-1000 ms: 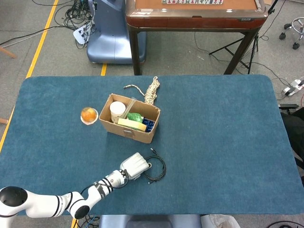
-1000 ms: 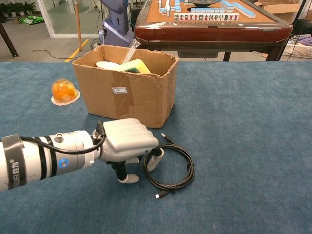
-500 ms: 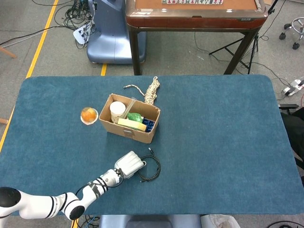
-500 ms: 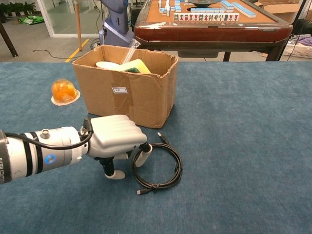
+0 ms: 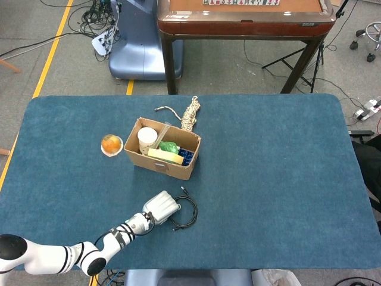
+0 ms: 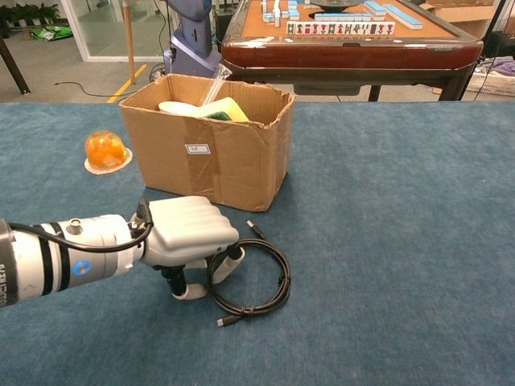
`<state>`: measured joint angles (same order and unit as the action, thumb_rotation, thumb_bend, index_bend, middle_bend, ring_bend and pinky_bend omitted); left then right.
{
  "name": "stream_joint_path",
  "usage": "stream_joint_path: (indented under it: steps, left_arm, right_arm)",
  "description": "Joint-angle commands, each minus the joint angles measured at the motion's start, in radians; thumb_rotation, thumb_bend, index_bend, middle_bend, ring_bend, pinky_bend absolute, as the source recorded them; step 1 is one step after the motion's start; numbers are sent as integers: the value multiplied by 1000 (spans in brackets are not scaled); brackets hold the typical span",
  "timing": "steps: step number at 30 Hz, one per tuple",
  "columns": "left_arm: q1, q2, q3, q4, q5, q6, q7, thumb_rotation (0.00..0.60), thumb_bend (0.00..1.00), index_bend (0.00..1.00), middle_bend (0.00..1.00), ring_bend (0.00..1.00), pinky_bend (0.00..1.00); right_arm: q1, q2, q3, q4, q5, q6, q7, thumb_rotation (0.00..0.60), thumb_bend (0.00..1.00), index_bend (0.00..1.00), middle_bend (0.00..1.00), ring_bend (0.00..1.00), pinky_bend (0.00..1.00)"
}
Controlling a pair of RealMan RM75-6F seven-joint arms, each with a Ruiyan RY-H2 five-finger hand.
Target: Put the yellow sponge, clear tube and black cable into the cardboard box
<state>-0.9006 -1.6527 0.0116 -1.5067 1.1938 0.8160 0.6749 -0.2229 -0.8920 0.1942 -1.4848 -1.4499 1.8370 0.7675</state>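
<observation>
The black cable (image 6: 256,278) lies coiled on the blue table just in front of the cardboard box (image 6: 211,158). My left hand (image 6: 188,236) is low over the coil's left side, one finger inside the loop and the thumb outside, pinching the cable between them. From above, the left hand (image 5: 162,205) and the black cable (image 5: 185,213) sit below the cardboard box (image 5: 159,165). The yellow sponge (image 6: 228,108) lies inside the box, and the clear tube (image 6: 213,84) sticks up out of it. My right hand is out of sight.
An orange ball under a clear dome (image 5: 111,144) sits left of the box. A coiled beige rope (image 5: 190,113) lies behind it. A white cup (image 5: 147,139) and green and blue items share the box. A wooden mahjong table (image 6: 346,40) stands beyond the far edge.
My left hand has drawn back to the left and the cable coil has slid left with it, closer to the box's front corner.
</observation>
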Motion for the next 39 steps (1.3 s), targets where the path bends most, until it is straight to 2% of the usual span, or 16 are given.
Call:
stream_joint_path:
  steps: [1,9,26,31,39]
  left_arm:
    - [1,7,2,-6,-5,2,4,600,220,684,977,940,1000]
    - [16,77,3,-89,-23,45,36,600,220,707,971,930,1000]
    - [64,382,-53,-409,-57,237,126,600,220,706,966,927,1000]
    - [73,445,-73,-452,-49,272,126,600,220,705,966,927,1000]
    - [72,490,-148,-471,-112,324,114,600,220,704,965,926,1000]
  right_arm:
    - [0,0,0,1,0,0,1,600,140,270,250,86,189]
    - [2,0,-1,0,-5,-1,-1,600,140,270,250,87,189]
    - [15,-1,-12,-20,-27,-10,-46,600,140,270,250,86,189]
    - [19,-1,-15,-26,-31,-13,-59,600,139,270,250,86,189]
    - [28,0,-21,-36,-38,-23,-82,600,140,270,250,87,189]
